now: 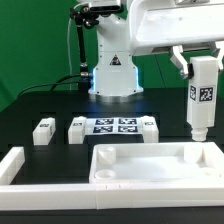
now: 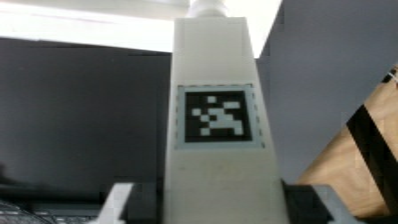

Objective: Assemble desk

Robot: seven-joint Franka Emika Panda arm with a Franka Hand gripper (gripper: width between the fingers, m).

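Note:
The white rimmed tabletop panel (image 1: 150, 178) lies at the front of the black table. My gripper (image 1: 201, 62) is shut on a white square-section leg (image 1: 203, 100) with a black-and-white tag. It holds the leg upright, with the leg's lower end just over the panel's far corner at the exterior view's right. I cannot tell whether they touch. In the wrist view the leg (image 2: 219, 110) fills the middle, clamped between both fingers (image 2: 134, 200). Three more leg blocks lie on the table: one (image 1: 43, 131), a second (image 1: 77, 129) and a third (image 1: 149, 126).
The marker board (image 1: 113, 125) lies between the loose legs. A white angled border rail (image 1: 12, 165) runs along the exterior view's left and front. The robot base (image 1: 112, 75) stands at the back.

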